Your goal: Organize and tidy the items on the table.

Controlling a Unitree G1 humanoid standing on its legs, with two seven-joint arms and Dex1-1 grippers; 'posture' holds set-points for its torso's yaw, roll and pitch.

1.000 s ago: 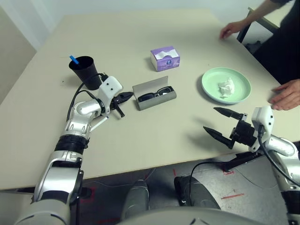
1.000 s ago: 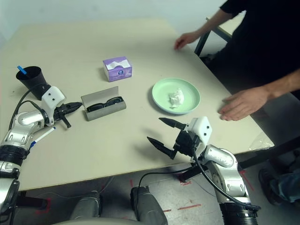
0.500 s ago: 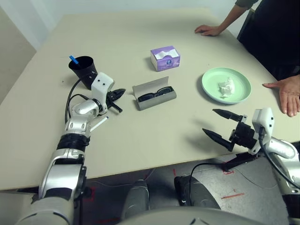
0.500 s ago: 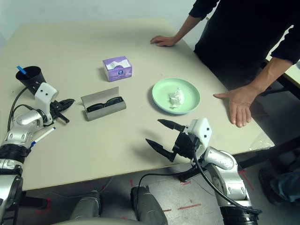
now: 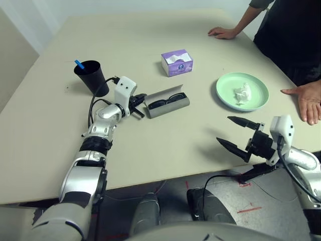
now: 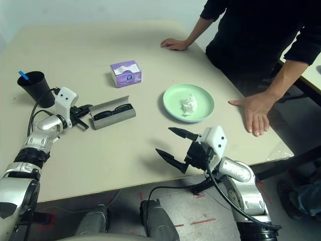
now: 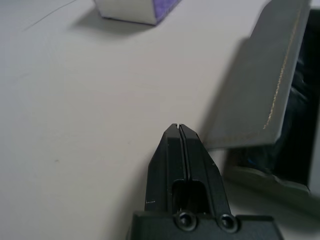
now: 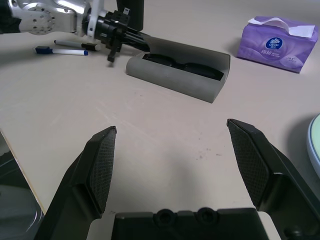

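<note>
**Left gripper closed at the case's left end, right gripper wide apart and idle**

Head views: I count one grey glasses case (image 5: 167, 101) left of centre, lid up, one pair of black sunglasses (image 5: 164, 103) inside. Its long axis runs left-right, right end tipped slightly toward the frame top. One black cup (image 5: 91, 77) upper left with one blue-capped marker (image 5: 79, 64) in it, one purple tissue box (image 5: 176, 63) upper centre, one green plate (image 5: 242, 91) at right carrying one crumpled tissue (image 5: 242, 93), all on the beige table (image 5: 150, 145). A person's two hands rest on the table's right side. Left gripper (image 5: 140, 97) has fingers together, tip just at the case's left end; a second ago it sat further left, clear of the case. Right gripper (image 5: 239, 133), lower right, hasn't moved.

Left wrist view: closed fingers (image 7: 177, 150) holding nothing, case lid (image 7: 265, 90) just beside the tip; whether they touch I can't tell.

Right wrist view: fingers (image 8: 100, 165) spread wide, empty. Two markers (image 8: 62, 50) lie side by side upper left, behind the left gripper.
</note>
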